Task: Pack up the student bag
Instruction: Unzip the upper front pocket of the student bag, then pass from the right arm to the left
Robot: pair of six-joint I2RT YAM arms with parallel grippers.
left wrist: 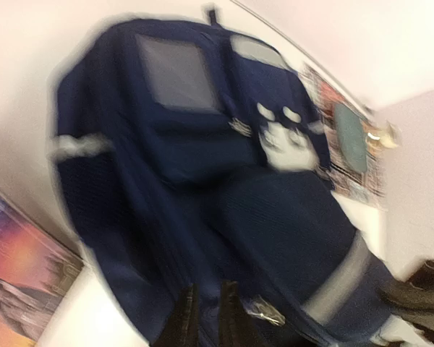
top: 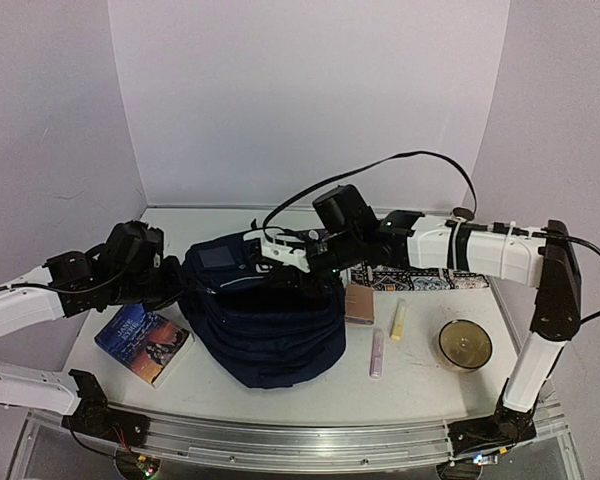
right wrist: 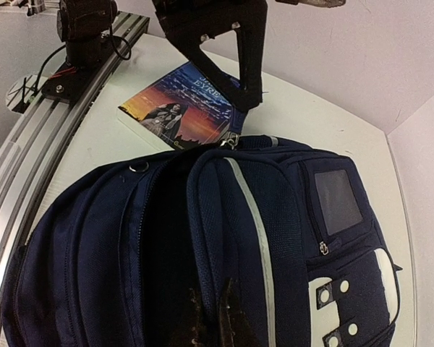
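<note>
Nearest the arm bases, a book point(top: 143, 342) with a sunset cover is seen lying flat on the bench point(top: 420, 395), just left of the student bag point(top: 265, 325). The student bag is set at the middle of the bench, navy with white trim, its main compartment unzipped and gaping. The left hand point(right wrist: 244, 101) is held at the bag's left edge, its fingertips just above a zipper pull point(right wrist: 231, 139). Its own camera is blurred, so it cannot be told whether it is open or closed. The right hand point(right wrist: 213, 322) is clamped on the fabric beside the opening. Right of the bag, a pink tube point(top: 377, 353), a yellow tube point(top: 399, 319) and a round olive dish point(top: 465, 344) are laid apart from one another, and a small brown box point(top: 359, 302) is placed close by the bag. Farther back, a patterned mat point(top: 420, 279) is spread under the right arm.
</note>
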